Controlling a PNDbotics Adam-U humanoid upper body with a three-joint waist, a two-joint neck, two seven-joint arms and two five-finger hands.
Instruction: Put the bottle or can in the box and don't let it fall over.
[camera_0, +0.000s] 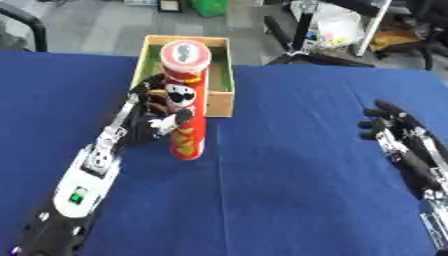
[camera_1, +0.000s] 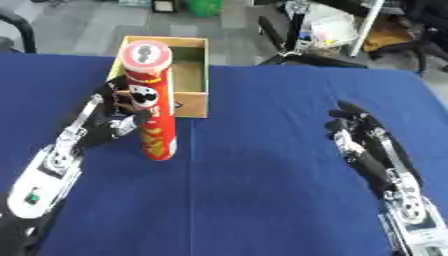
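A: Left side first. What did the left hand (camera_0: 156, 116) do?

B: It came in from the lower left of the frame and sat left of centre, fingers and thumb curled round the red can (camera_0: 185, 100), holding it about mid-height.

A: Can position?

B: Upright, centre-left of the frame, its bottom end on the blue table (camera_0: 289, 175). Lid on top, facing the camera. It stood just in front of the box (camera_0: 220, 95), not inside it. From above the can's top overlapped the box opening, so I couldn't tell if they touched.

A: Box?

B: Wooden, open top, upper centre-left, at the far edge of the table. Nothing visible inside except what the can hid.

A: Right side?

B: Right hand (camera_1: 360, 135) was at the right of the frame, arm entering from the lower right corner. Fingers straight-ish and relaxed, pointing toward the upper left of the frame, holding nothing. Well apart from the can and box.

A: Anything beyond the table?

B: Grey floor and clutter along the top, too blurred to name.
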